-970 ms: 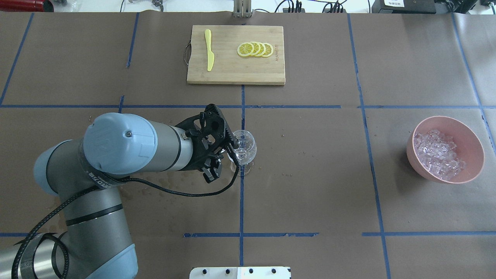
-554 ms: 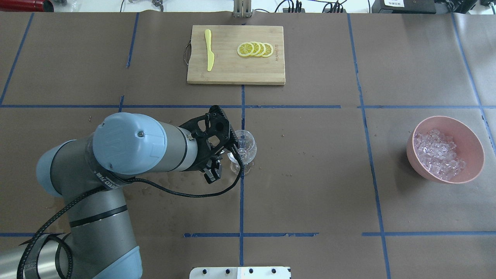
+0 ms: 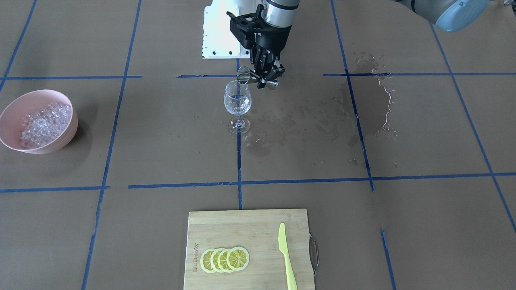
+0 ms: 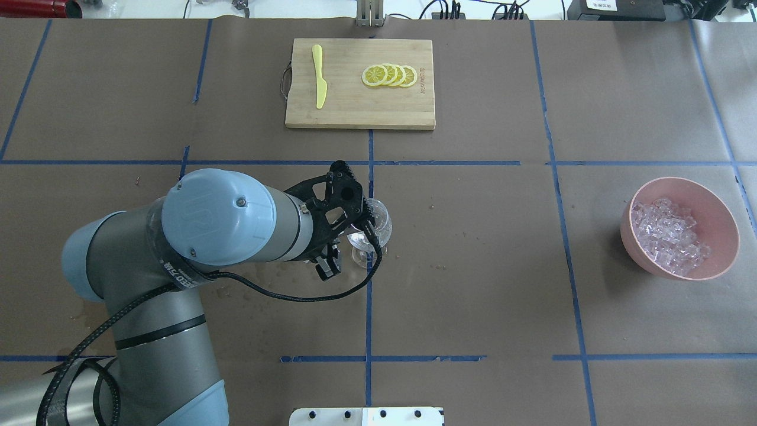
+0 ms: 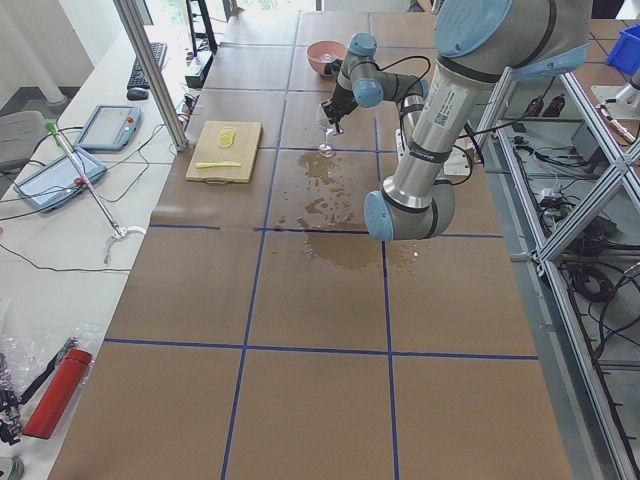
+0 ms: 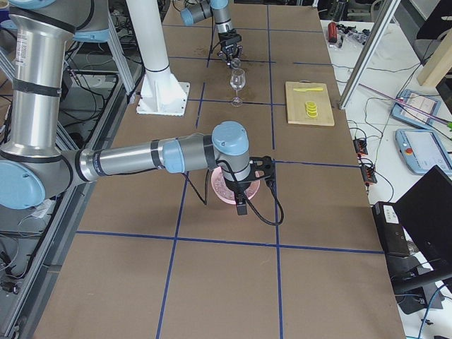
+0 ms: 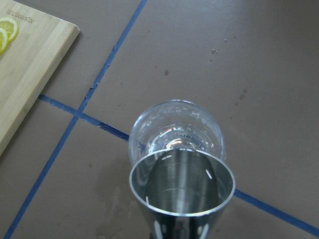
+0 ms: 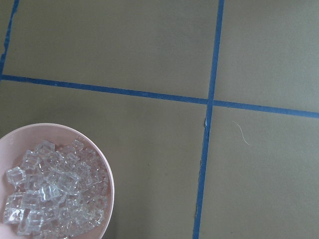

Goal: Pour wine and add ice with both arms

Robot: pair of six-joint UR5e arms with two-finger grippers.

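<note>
Light falls bright and even from overhead, so shadows stay soft: the pink bowl point(image 4: 680, 228) throws only a faint smudge on its left across the table point(image 4: 473, 296) in the overhead view. The wet patch point(image 3: 385, 94) glints white in the front-facing view, and the wine glass point(image 3: 237, 100) carries small sparks. In my left wrist view the steel cup point(image 7: 182, 186) gripped in my left pincer point(image 3: 267, 76) mirrors pale streaks, its rim crisp. My right wrist view is sharp but tints the table olive, the ice point(image 8: 50, 194) glittering. Past the table's far edge the overhead view burns out white. The 2 side views tilt the posts point(image 5: 150, 70), and far things go soft there
</note>
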